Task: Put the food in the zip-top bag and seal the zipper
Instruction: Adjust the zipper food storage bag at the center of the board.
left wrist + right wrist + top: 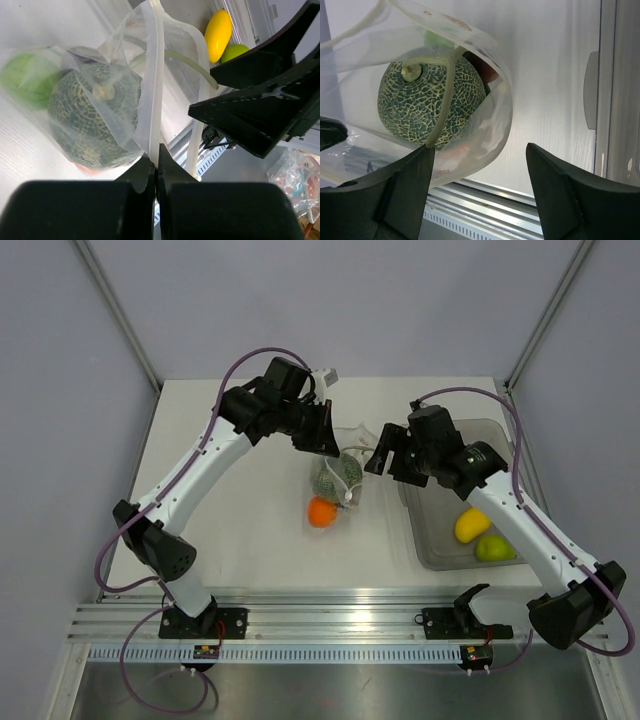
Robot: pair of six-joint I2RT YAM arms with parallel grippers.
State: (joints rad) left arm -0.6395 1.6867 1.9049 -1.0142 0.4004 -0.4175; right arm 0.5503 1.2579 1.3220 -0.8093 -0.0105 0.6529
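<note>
The zip-top bag (pixel 343 478) stands open at the table's middle, held up by its rim. The netted green melon (pixel 95 120) sits inside it, with a green round (pixel 20 80) behind it. In the right wrist view the melon (pixel 430 105) and a dark red plum-like ball (pixel 487 70) show through the bag (pixel 492 117). The orange (pixel 321 511) lies at the near side of the bag. My left gripper (pixel 156 152) is shut on the zipper strip (pixel 156 75); it also shows in the top view (pixel 328 445). My right gripper (pixel 378 456) is open and empty beside the bag's right side (pixel 480 190).
A grey translucent tub (pixel 440 540) stands on the right with a yellow fruit (pixel 472 524) and a green fruit (pixel 494 548) in it. The aluminium rail (pixel 340 620) runs along the near edge. Grey walls close in the back and sides.
</note>
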